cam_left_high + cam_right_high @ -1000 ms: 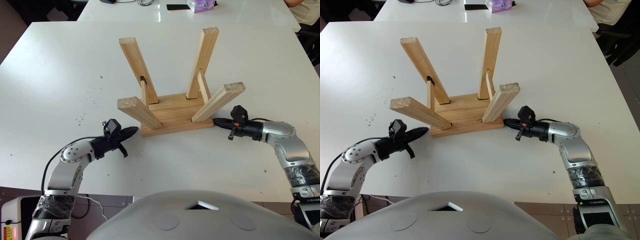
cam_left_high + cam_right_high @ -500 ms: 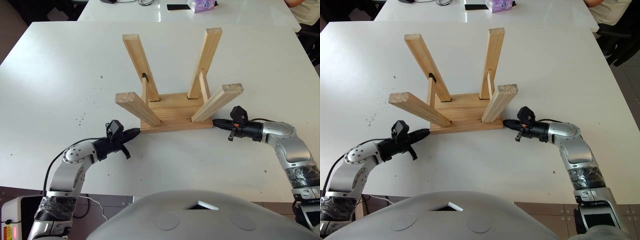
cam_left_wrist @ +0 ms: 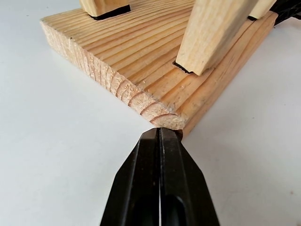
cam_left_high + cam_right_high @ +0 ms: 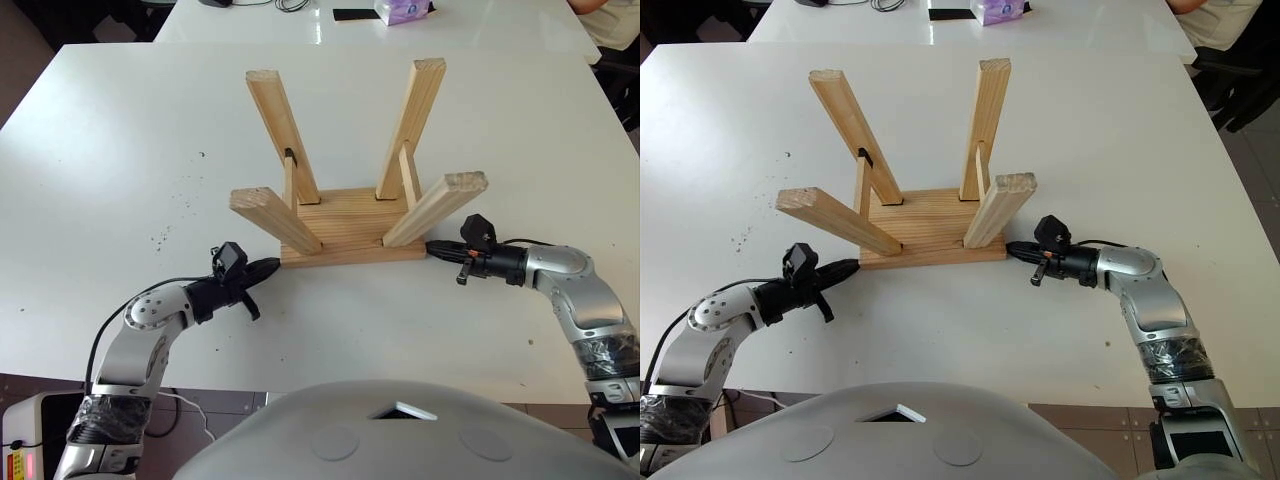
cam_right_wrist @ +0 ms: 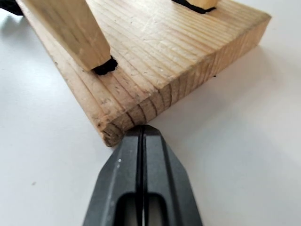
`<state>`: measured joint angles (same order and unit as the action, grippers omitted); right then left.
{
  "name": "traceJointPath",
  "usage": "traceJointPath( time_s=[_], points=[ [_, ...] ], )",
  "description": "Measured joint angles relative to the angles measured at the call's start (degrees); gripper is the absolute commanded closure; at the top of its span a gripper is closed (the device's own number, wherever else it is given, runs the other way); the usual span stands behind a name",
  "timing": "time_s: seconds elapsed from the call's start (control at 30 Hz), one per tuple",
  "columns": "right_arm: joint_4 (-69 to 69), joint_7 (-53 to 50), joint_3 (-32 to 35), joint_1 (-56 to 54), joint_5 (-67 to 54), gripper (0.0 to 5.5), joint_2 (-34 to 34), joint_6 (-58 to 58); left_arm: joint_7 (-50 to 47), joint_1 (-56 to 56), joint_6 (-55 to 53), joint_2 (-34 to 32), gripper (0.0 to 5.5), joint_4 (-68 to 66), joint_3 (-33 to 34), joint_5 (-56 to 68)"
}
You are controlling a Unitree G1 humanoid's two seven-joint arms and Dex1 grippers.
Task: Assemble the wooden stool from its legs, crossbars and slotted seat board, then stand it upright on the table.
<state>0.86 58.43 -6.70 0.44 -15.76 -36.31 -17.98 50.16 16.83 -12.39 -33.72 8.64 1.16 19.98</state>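
Since 1 s ago, L end effector [image 4: 266, 267] slid in to seat board's [image 3: 141, 52] near-left corner; stool [image 4: 350, 210] shifted slightly. Both arms low, forearms stretched over tabletop [image 4: 120, 150]. L and R end effector [image 4: 436, 246] closed, empty, tips at board's opposite near corners; stool upside down, legs [image 4: 283, 130] up.

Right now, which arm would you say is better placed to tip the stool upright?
Neither stands out: left gripper and right gripper, both shut, each at a near corner of the seat board; tipping probably needs both.
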Motion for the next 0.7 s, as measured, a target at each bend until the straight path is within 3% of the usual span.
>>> traceJointPath(
  time_s=[0.7],
  points=[
    [0.5, 1.3, -0.1, -0.3, 0.1, 5.5, 0.2, 0.1, 0.8, -2.9, 1.2, 0.3, 5.49, -3.3, 0.0, -0.8]
  ],
)
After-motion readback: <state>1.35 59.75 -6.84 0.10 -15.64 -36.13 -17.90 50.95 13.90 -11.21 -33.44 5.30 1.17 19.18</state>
